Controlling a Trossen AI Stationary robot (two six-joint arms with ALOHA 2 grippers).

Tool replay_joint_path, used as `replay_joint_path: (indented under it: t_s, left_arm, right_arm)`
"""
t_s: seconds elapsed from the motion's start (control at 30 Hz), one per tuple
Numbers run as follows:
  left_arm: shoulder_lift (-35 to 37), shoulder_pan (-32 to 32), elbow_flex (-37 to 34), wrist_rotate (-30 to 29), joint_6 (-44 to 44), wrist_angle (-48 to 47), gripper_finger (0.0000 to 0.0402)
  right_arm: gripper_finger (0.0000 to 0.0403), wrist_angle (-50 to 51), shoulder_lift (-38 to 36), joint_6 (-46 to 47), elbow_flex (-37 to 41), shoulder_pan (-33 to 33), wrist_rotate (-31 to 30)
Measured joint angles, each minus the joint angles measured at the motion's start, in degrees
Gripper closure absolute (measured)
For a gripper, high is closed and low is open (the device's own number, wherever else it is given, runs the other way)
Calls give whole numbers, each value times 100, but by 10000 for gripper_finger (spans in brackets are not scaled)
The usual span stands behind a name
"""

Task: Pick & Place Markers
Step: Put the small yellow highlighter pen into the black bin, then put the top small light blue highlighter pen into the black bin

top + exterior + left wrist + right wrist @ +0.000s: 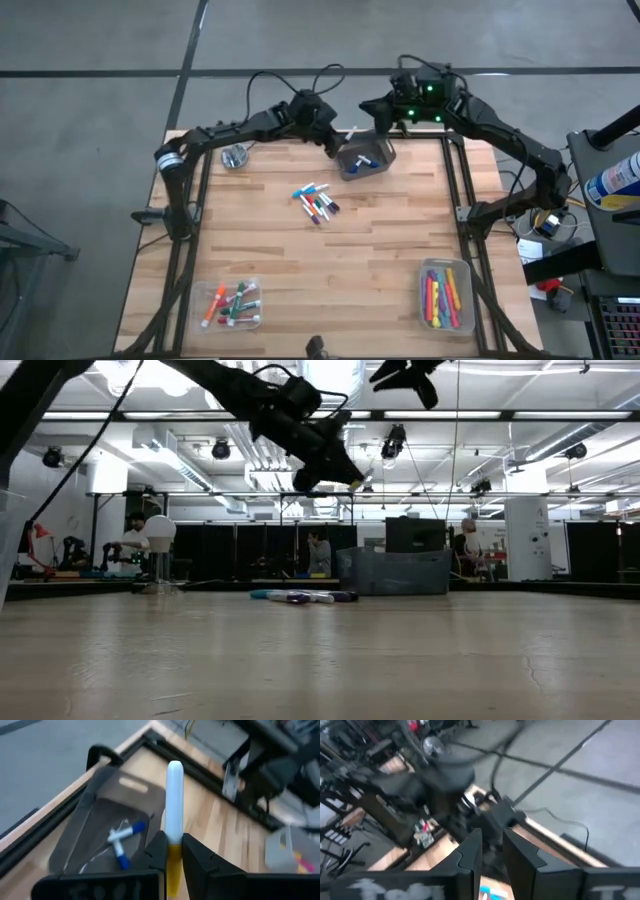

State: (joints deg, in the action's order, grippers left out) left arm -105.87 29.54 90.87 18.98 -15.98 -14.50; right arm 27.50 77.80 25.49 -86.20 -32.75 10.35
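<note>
My left gripper hangs above the table's far side, next to the dark plastic bin, shut on a white marker with a yellow end. In the left wrist view the bin holds two blue-capped markers. A loose pile of markers lies mid-table and also shows in the low view. More markers lie in two clear trays. My right gripper is raised over the far edge behind the bin, open by a narrow gap and empty. My left gripper pinches the marker between its two fingers at the yellow end. The white body sticks out from the fingertips, crosswise to the fingers. The marker is lifted clear of the table, above and beside the bin.
A small round metal object sits near the table's far left corner. Black frame rails run along the table's left and right sides. Bare wood lies between the pile and the near trays. People and equipment show in the room beyond.
</note>
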Motion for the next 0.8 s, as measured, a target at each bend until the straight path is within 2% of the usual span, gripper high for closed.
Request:
replay_joint_path:
  t_s: [0.17, 0.43, 0.53, 0.73, 0.8]
  left_arm:
    - [-455, 14, 3, 4, -378, 621, 372]
    - [-1349, 50, 324, 303, -708, 421, 371]
    - [-1587, 74, 567, 297, -915, 76, 367]
    - [-1862, 165, 1064, 250, -824, -665, 320]
    - [-1839, 171, 1141, 242, -744, -615, 300]
  right_arm:
    - [335, 1, -48, -83, -259, -2, -6]
    - [335, 14, -57, -200, -308, 0, -2]
    - [334, 18, -57, -214, -298, 0, 0]
    - [335, 18, -56, -259, -284, 0, 2]
    - [337, 18, -55, -262, -281, 0, 2]
